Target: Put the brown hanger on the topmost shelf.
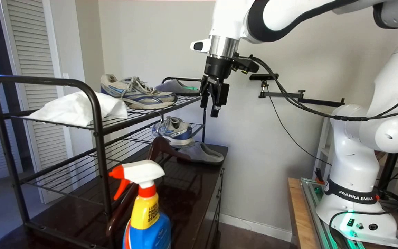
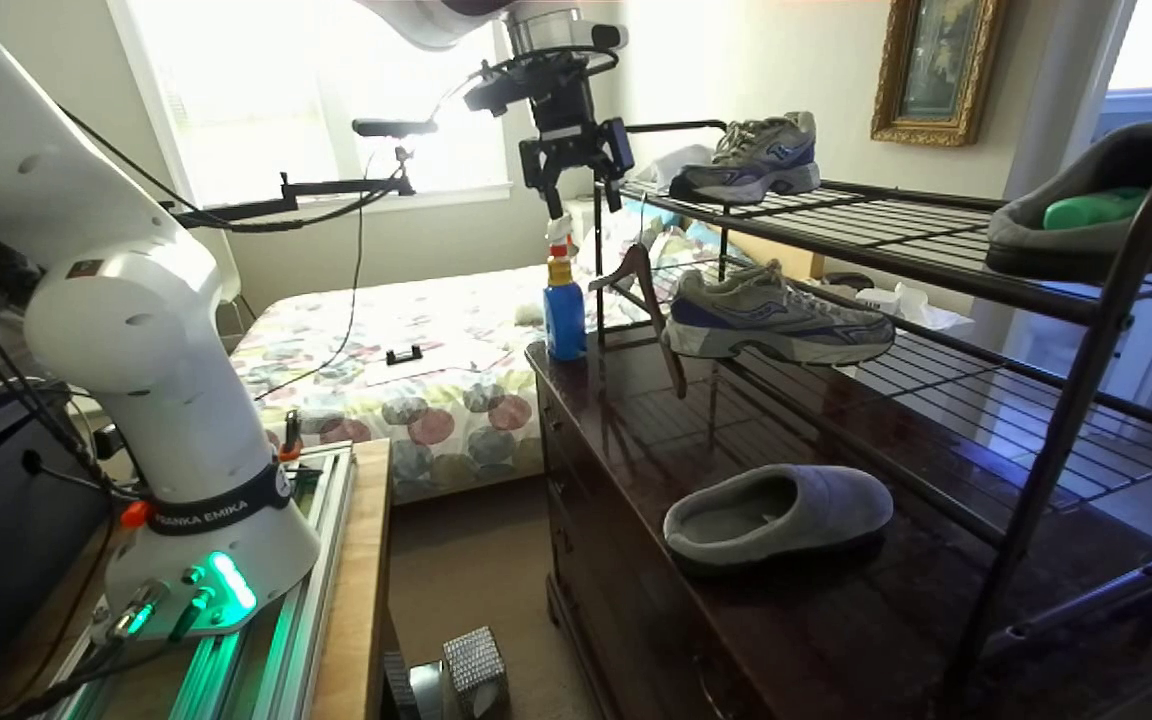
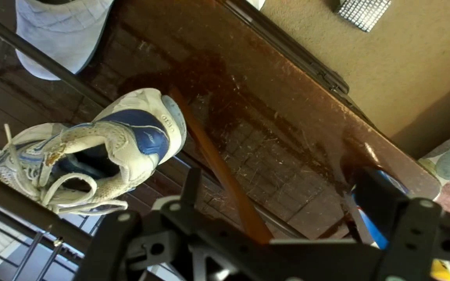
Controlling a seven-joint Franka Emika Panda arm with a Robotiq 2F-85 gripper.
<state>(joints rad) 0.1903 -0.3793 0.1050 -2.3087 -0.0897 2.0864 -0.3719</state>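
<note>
In an exterior view, the thin reddish-brown clothes hanger with slender angled arms (image 1: 159,144) hangs at the right side of the black metal wire rack (image 1: 103,173), its hook pointing up to the tubular rail of the topmost flat wire shelf (image 1: 136,120) and its body below that shelf. Its long axis runs from near to far, roughly along the rack. The near arm slopes down and left, partly hidden by the blue-and-yellow plastic spray bottle with a white-and-red trigger head (image 1: 146,212); the far arm slopes down and right above the dark glossy wooden dresser (image 1: 181,190).

The black two-fingered gripper (image 2: 585,209) points down, its fingers wide apart, higher than the hanger's arms and clear of them. In the wrist view, one arm of the hanger slants from upper left, beside the heel of the pale running shoe with a blue panel (image 3: 127,156), to lower right, where the gripper's body hides the rest.

On the topmost shelf, from near to far, lie a crumpled white bundle (image 1: 81,109), a grey-white running shoe with blue trim (image 1: 140,93) and a grey slipper (image 1: 176,87).
</note>
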